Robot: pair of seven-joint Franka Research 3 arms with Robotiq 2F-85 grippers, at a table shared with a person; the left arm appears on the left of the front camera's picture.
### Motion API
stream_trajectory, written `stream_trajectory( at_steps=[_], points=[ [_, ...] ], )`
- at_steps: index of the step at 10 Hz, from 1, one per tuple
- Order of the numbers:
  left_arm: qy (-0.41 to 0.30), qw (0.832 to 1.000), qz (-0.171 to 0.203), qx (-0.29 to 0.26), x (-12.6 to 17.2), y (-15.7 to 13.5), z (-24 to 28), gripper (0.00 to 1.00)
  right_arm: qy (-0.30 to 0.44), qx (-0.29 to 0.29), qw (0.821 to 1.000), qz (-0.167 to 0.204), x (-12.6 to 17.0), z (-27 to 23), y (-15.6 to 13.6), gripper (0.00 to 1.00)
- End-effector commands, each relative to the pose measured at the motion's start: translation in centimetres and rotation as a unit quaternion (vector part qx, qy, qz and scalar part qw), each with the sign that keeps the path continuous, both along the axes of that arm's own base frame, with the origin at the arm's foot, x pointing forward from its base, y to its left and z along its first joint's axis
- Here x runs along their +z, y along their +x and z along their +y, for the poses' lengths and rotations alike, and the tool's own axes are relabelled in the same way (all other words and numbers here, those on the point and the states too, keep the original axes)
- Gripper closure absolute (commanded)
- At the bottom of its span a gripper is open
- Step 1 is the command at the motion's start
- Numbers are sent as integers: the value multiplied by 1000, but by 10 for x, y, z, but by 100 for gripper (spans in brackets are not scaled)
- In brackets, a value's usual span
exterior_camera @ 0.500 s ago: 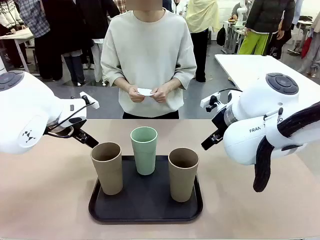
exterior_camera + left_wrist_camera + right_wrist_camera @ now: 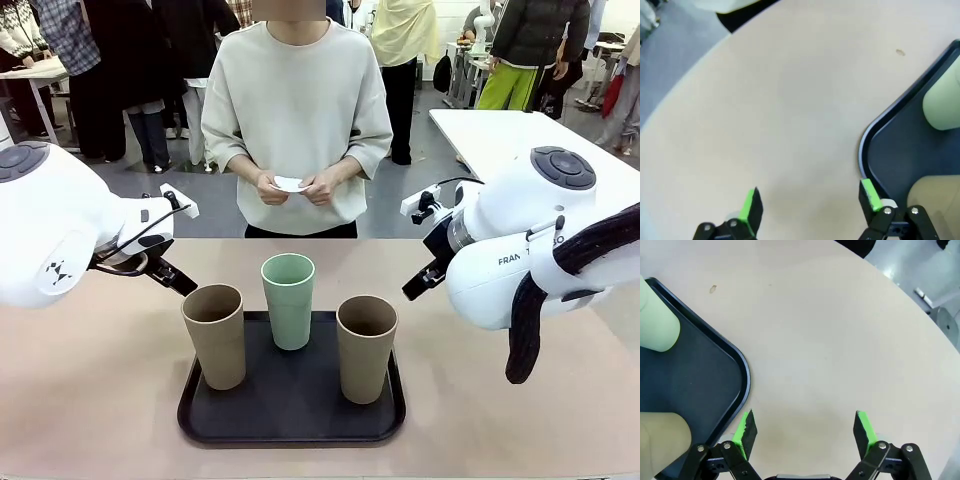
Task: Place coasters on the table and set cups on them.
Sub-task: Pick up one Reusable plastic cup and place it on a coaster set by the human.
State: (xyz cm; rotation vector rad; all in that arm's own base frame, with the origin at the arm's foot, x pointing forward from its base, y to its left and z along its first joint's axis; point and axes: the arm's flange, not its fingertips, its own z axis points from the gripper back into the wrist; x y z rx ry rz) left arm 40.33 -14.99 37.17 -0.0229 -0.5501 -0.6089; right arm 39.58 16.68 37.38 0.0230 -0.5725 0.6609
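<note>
Surface: the table has a beige-tan, matte top with a straight far edge. It is bare on both sides of the tray, apart from one small dark speck near a tray corner.
Room: grey floor beyond the far edge. There is one white table at the rear right, and several onlookers stand at the back.
Tray: one, black, with rounded corners. It lies flat on the near middle of the table.
Cups: three, all upright and mouth-up on the tray, apart from one another.
Brown count: two, the left brown cup and the right brown cup, at the tray's front.
Green count: one, the green cup, between and behind the brown pair.
Coasters: white flat pieces held in the person's hands at waist height, beyond the far edge. Their number cannot be told.
Person: one, standing at the far side in a cream top, hands together.
Left gripper: jaws spread wide with nothing between them, above bare table beside the tray's corner. One green pad is in line with the rim.
Right gripper: jaws spread wide and empty, above bare table just beside the tray's opposite corner.
</note>
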Motion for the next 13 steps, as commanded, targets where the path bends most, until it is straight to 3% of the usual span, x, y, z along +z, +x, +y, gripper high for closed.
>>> stream_trajectory(
  at_steps=[1, 12, 13],
  points=[
    [0, 1000, 0, 0, 0, 0, 0, 0, 0, 0, 1000, 0, 0, 0, 0, 0],
    [0, 1000, 0, 0, 0, 0, 0, 0, 0, 0, 1000, 0, 0, 0, 0, 0],
    [24, 999, -20, 37, 26, -8, 9, 0, -41, -9, 999, -10, 17, 3, -5, 0]
  ],
)
